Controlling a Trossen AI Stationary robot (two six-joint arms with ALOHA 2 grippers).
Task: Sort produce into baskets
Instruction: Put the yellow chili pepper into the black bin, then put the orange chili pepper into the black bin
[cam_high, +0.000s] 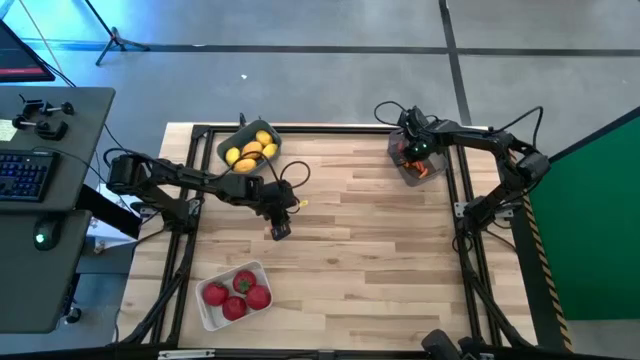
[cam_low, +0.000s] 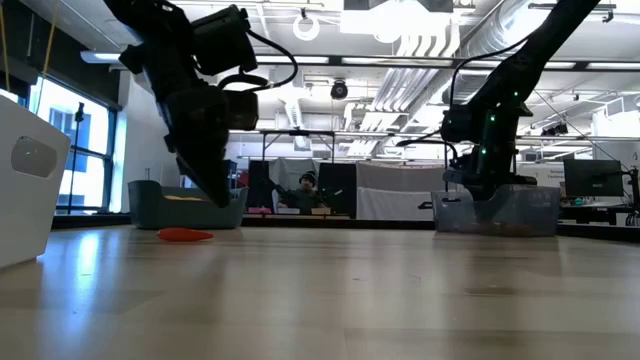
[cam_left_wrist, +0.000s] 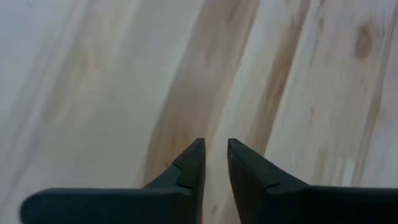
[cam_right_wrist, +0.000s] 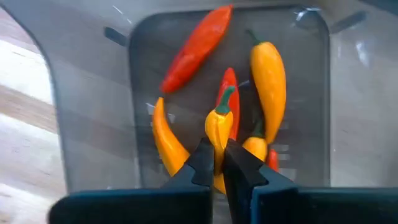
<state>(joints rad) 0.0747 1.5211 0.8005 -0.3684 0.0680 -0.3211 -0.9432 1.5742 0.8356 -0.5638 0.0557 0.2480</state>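
A: Nearest you, the white plastic basket of round red fruits (cam_high: 235, 292) sits near the table's front edge, in front and to the left of your left gripper (cam_high: 280, 229).

B: And that gripper?

A: Fingers (cam_left_wrist: 190, 168) a narrow slit apart, nothing between them, over bare wooden table (cam_high: 370, 240). One thin orange-red pepper (cam_low: 185, 235) lies on the boards just beside it; the blue-grey bin of yellow lemon-like fruits (cam_high: 250, 150) is beyond.

B: The right?

A: Your right gripper (cam_right_wrist: 216, 163) pinches a small yellow-orange pepper (cam_right_wrist: 219, 124) above the dark translucent bin (cam_high: 414, 160) of peppers. Let go while tilted or off-centre and it may bounce over the rim.
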